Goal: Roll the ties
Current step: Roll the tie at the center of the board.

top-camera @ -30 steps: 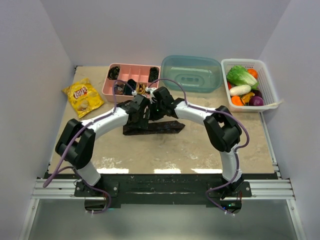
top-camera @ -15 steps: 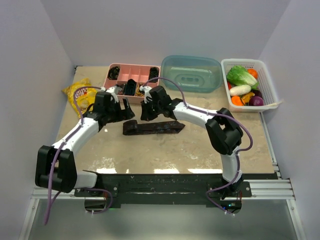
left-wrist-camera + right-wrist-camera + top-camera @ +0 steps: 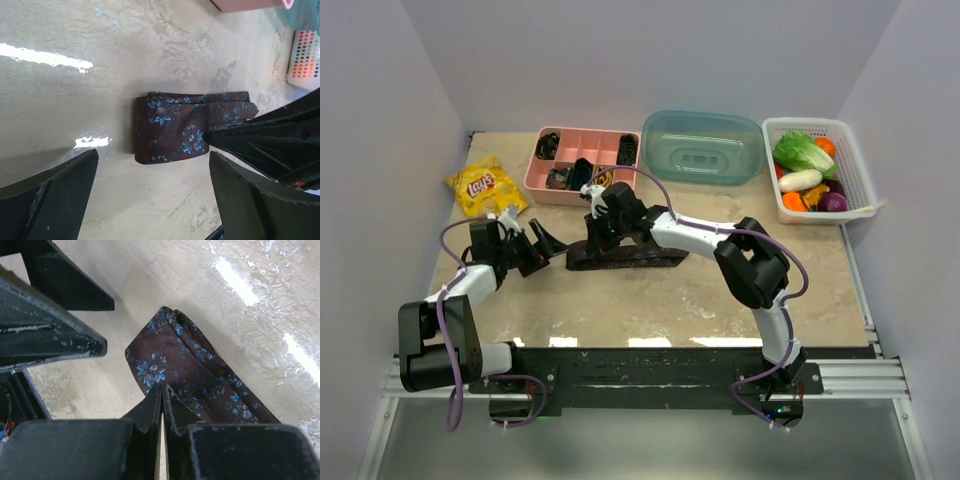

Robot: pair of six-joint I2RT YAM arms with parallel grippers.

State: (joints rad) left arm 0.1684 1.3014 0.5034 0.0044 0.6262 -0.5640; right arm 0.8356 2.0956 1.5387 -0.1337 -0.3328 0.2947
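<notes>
My right hand is shut, its two fingertips drawn together and set down on the tie. I cannot tell whether any cloth is caught between them or whether they only press it flat. My left hand gapes about as wide as it goes and holds nothing.

The tie lies folded into a flat, dark maroon band with small blue flowers, out on the counter between my two arms. Its long axis runs left to right across my front. The blunt folded end points toward my left hand and the pointed end lies away to the right. My right fingertips sit near that blunt end, just in from its edge.

My left hand is off that end, near it but apart, looking down the band's length with the end between its spread fingers. So my right hand is the nearer one, already touching. I judge the roll should start at the blunt end and travel rightward along the axis.
</notes>
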